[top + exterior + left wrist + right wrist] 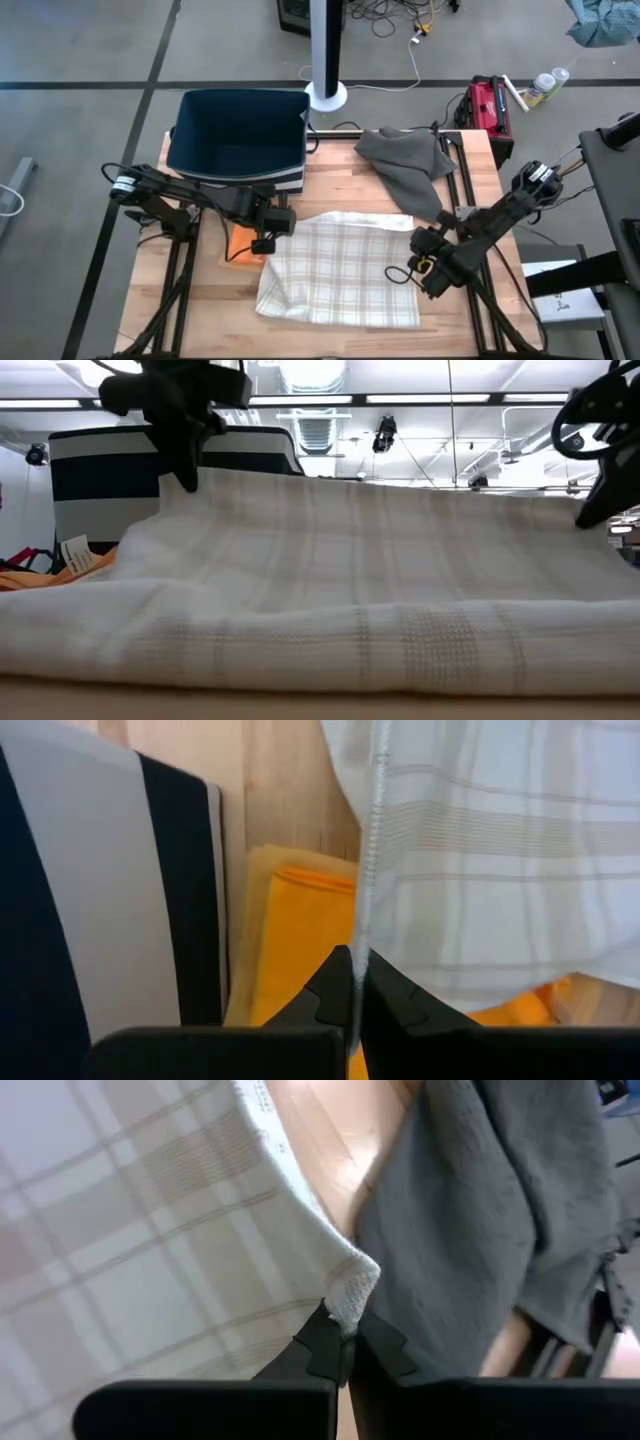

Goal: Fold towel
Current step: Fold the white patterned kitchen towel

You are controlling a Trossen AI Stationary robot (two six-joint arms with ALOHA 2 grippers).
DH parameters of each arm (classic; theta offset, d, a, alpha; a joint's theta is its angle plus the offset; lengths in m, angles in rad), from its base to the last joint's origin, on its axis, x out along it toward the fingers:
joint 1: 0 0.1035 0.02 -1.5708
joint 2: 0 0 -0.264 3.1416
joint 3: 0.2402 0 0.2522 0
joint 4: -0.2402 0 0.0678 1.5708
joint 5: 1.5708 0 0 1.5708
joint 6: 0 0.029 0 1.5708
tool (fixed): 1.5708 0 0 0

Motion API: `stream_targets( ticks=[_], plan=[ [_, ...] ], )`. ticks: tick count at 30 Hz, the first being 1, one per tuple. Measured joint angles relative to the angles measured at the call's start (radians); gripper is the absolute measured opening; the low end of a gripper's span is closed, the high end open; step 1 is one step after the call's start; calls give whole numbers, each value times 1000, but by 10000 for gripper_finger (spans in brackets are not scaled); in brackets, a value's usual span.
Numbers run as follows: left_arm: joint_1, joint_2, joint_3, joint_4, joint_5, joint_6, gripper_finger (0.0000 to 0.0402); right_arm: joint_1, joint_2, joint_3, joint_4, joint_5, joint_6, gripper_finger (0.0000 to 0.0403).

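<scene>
With my left pincer (352, 982) and right pincer (345, 1342) each clamped on a far corner of the cream plaid towel (340, 270) lying on the wooden surface (340, 175), uneven pulling could skew the fold.

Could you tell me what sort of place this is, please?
Probably a robotics lab or workshop: a wooden table on a bare concrete floor, loose cables behind it, and long ceiling strip lights overhead.
</scene>
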Motion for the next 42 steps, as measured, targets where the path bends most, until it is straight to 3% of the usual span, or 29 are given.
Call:
stream_targets(
  ticks=[12,21,29,33,37,42],
  plan=[
    [14,0,-90,103,-1,-4,0,-68,1,-66,78,69,-2,9],
    [15,0,-90,104,-47,-3,20,-73,1,-84,106,68,6,89],
    [2,0,108,-161,-51,-49,107,-59,-7,2,96,21,-66,191],
    [-21,-17,210,-238,47,-193,162,-21,-3,85,115,31,-110,222],
    [-96,-41,201,-226,101,-365,194,36,5,98,225,81,-135,232],
    [-233,-43,58,-118,104,-473,199,79,58,16,607,99,-267,232]
  ],
)
